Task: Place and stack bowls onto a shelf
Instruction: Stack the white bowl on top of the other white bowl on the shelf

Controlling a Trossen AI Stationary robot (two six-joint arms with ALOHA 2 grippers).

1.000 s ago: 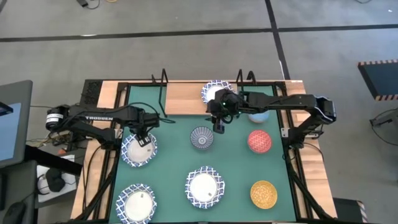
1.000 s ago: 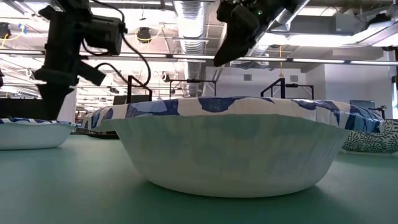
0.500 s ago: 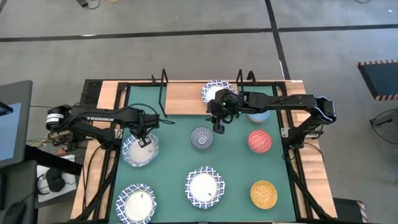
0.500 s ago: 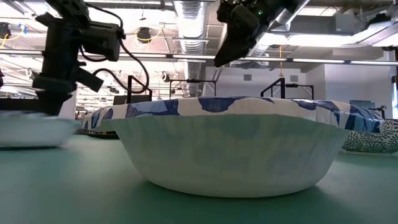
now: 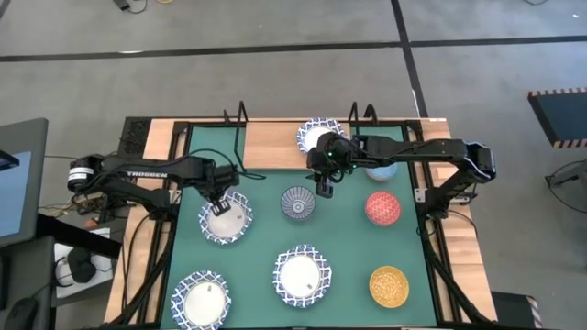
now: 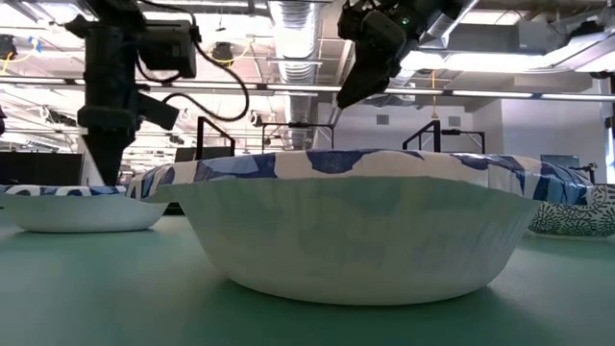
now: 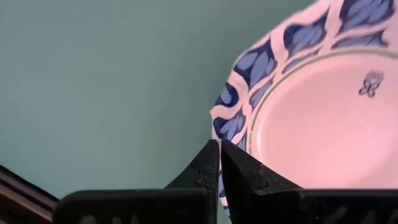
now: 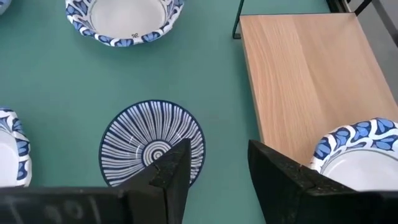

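We've got the left end effector (image 5: 217, 207) clamped on the rim of a wide blue-and-white bowl (image 5: 227, 218) left of centre for carrying to the shelf (image 5: 275, 144) at top, while the right end effector (image 5: 324, 187), fingers apart, hovers above the striped bowl (image 5: 298, 203).

A grey floor (image 5: 275, 32) crossed by dark lines (image 5: 408, 55) is seen around the table. Overhead, ducts (image 6: 303, 19) and strip lights (image 6: 519, 60) are noted. A white wall (image 6: 452, 120) is seen beyond.
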